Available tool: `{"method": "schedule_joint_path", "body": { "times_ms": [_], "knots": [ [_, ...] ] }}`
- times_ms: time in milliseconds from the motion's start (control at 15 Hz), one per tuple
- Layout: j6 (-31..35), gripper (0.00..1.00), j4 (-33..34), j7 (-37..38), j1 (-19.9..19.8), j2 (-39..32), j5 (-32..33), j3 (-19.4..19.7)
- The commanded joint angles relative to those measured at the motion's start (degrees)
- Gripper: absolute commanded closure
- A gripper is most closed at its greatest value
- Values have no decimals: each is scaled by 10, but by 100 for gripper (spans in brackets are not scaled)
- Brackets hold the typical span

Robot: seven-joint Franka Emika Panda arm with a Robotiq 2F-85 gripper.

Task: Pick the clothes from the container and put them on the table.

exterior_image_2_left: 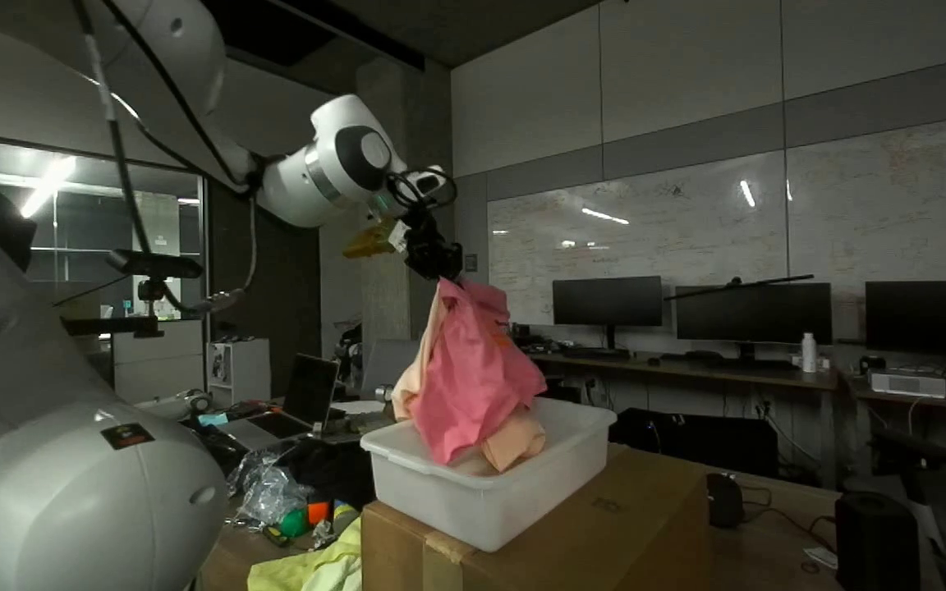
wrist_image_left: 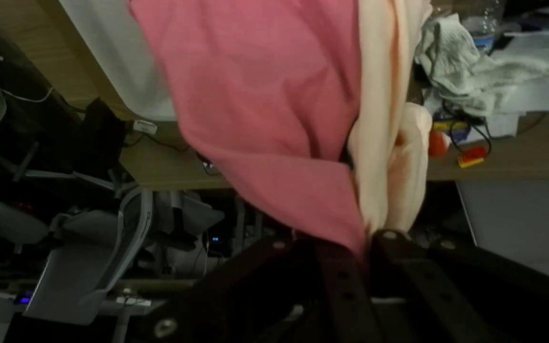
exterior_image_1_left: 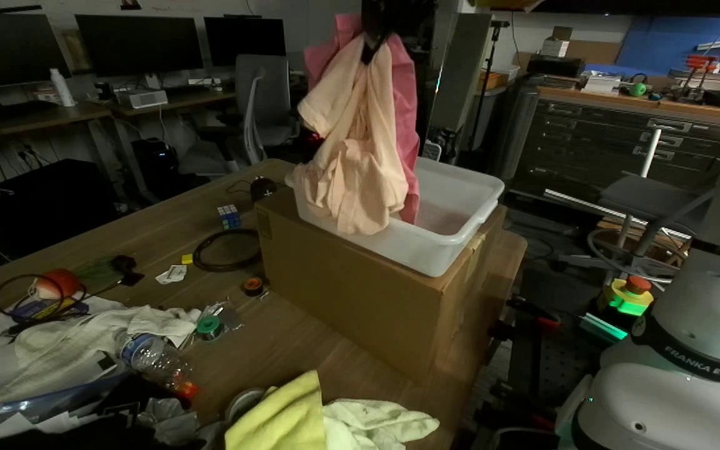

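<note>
So, the gripper [wrist_image_left: 369, 242] is pinching pink cloth [exterior_image_2_left: 473, 369] and peach cloth [exterior_image_1_left: 360, 169] tight, presumably to clear the tub [exterior_image_2_left: 424, 492] below it. A box [exterior_image_1_left: 347, 290] is propping that up.

All views are dim. In an exterior view, a light strip [exterior_image_2_left: 48, 187] shines bright at far left, and glare streaks lie on the whiteboard [exterior_image_2_left: 719, 230]. In the wrist view, the near gripper [wrist_image_left: 367, 243] is dark and seems blurred.
</note>
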State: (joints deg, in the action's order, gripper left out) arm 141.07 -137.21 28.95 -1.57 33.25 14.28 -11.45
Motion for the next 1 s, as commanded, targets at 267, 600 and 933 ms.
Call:
{"method": "schedule_joint_path", "body": {
  "times_ms": [267,600,933],
  "knots": [
    [15,90,2,91,-31,139,-57,-53],
    [-33,91,31,33,27,99,-91,-78],
    [-78,91,64,-12,94,33,-123,-132]
  ]
}}
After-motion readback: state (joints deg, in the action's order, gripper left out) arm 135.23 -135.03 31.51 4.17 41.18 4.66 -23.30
